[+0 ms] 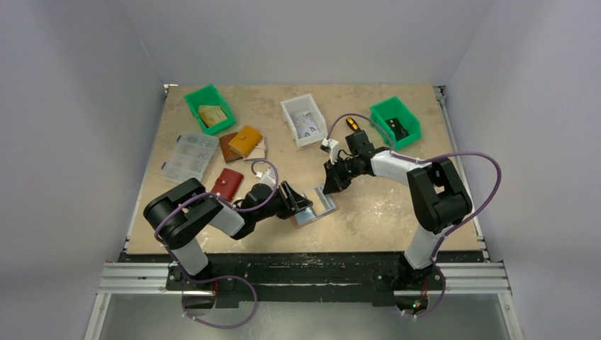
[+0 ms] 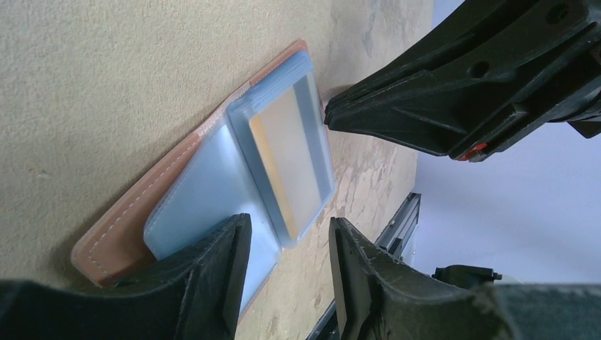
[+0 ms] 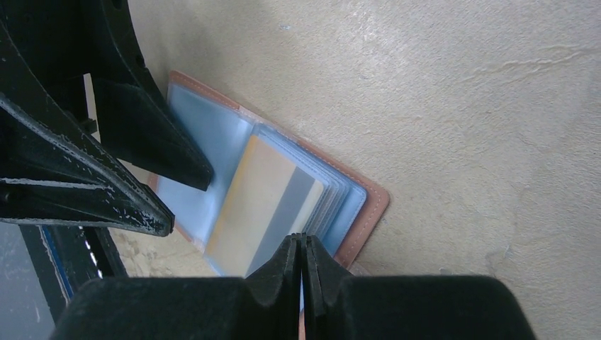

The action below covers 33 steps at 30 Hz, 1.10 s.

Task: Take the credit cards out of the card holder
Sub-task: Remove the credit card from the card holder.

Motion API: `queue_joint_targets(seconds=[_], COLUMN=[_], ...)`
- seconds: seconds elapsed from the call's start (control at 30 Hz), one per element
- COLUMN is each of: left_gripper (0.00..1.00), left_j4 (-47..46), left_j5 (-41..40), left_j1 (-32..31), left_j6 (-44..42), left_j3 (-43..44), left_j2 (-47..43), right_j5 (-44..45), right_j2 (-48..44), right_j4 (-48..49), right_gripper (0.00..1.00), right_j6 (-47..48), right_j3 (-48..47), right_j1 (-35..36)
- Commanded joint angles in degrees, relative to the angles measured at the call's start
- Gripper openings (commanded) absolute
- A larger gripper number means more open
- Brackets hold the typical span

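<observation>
The card holder [image 1: 320,207] lies open on the table, brown-pink leather [image 2: 135,209] [image 3: 368,212] with clear plastic sleeves. A tan-gold credit card with a grey stripe [image 2: 290,152] [image 3: 262,202] sits in the top sleeve of one half. My left gripper [image 2: 287,265] [image 1: 301,204] is open. One of its fingers [image 2: 227,269] rests on the clear sleeve of the other half, and the other finger is over bare table. My right gripper [image 3: 301,242] [image 1: 330,185] is shut, its tips at the edge of the sleeve stack by the card. Whether it pinches anything does not show.
At the back stand two green bins [image 1: 210,108] [image 1: 395,122] and a white bin [image 1: 303,119]. On the left lie a clear organiser box [image 1: 189,156], a mustard-yellow wallet [image 1: 246,140] and a red pouch [image 1: 227,184]. The table's near edge [image 1: 305,249] is a little way in front of the holder.
</observation>
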<state>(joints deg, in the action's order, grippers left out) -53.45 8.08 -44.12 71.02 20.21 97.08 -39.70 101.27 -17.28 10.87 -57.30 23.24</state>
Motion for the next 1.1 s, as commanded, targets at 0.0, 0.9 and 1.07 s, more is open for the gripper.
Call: queue_joint_targets(seconds=[0.0, 0.9, 1.07], left_gripper=[0.49, 0.42, 0.41], left_j4=[1.84, 0.18, -1.48], left_j5=[-2.09, -3.13, -3.62], left_j1=[-0.40, -0.86, -0.83], left_j6=[0.43, 4.05, 5.51], left_j3=[1.34, 2.30, 1.52], left_j2=[0.39, 5.14, 6.21], right_j5=[0.54, -4.23, -4.16], right_j2=[0.48, 5.31, 6.74], right_j4=[0.54, -3.96, -4.84], right_gripper=[0.10, 0.08, 0.07], right_j6=[-0.63, -1.72, -2.43], right_j3=[-2.12, -4.69, -5.22], right_j1=[0.18, 3.58, 4.16])
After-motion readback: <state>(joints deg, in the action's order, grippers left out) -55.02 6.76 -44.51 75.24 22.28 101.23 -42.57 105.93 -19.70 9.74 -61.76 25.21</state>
